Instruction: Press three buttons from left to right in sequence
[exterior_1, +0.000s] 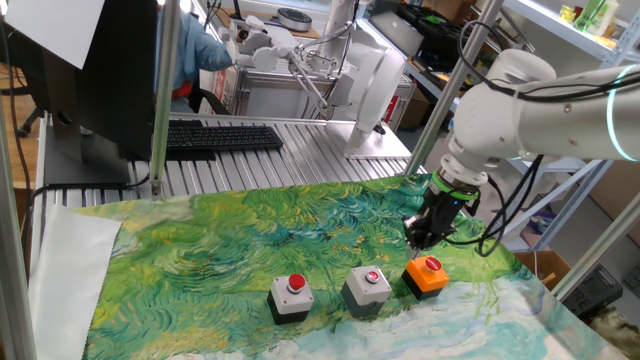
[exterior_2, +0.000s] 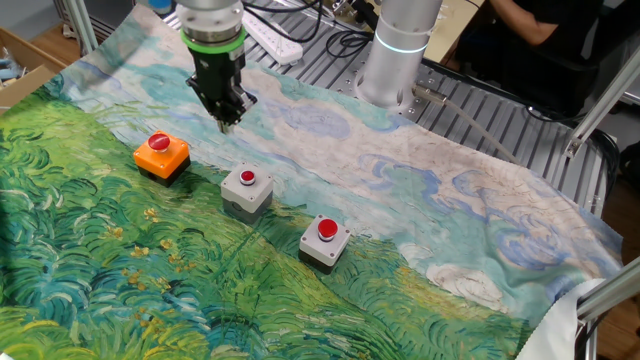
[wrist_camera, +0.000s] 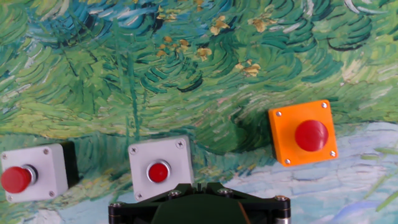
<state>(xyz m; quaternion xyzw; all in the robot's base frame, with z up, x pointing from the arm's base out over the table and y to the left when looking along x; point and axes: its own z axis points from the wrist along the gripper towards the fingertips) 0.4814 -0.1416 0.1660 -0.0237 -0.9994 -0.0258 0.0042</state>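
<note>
Three buttons stand in a row on the painted cloth. In one fixed view they are a grey unit (exterior_1: 290, 296), a grey unit (exterior_1: 368, 287) and an orange unit (exterior_1: 428, 274), each with a round red cap. The other fixed view shows the orange unit (exterior_2: 161, 153), the middle grey unit (exterior_2: 247, 187) and the far grey unit (exterior_2: 325, 239). My gripper (exterior_2: 229, 122) hangs above the cloth just behind the row, between the orange and the middle unit, touching none; its fingertips meet in a point. It shows in both fixed views (exterior_1: 420, 235). The hand view shows all three units (wrist_camera: 31, 177) (wrist_camera: 160, 168) (wrist_camera: 303, 133).
The green and blue painted cloth (exterior_1: 230, 235) covers the table. A black keyboard (exterior_1: 222, 136) and a monitor lie beyond it. Metal frame posts (exterior_1: 158, 95) stand at the edges. The arm's base (exterior_2: 398, 50) and a power strip (exterior_2: 275, 40) are behind the gripper.
</note>
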